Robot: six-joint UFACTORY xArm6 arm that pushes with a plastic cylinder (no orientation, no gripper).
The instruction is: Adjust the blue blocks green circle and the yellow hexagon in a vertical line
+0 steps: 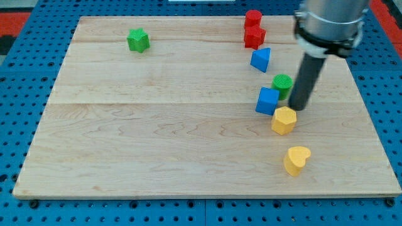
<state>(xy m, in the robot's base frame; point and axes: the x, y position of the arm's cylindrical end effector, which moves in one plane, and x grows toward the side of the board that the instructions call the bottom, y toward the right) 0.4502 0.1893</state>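
Observation:
My tip (296,108) rests on the board just to the right of the green circle (282,85) and just above the right side of the yellow hexagon (284,120). A blue cube (267,100) sits against the left lower side of the green circle and above the left side of the hexagon. A blue triangular block (260,59) lies higher up, a little to the left. These four blocks form a rough column on the board's right side.
Two red blocks (254,29) stand stacked in line near the view's top, above the blue triangular block. A yellow heart-shaped block (296,160) lies below the hexagon. A green star-shaped block (137,40) sits at top left. The wooden board (157,125) lies on a blue pegboard.

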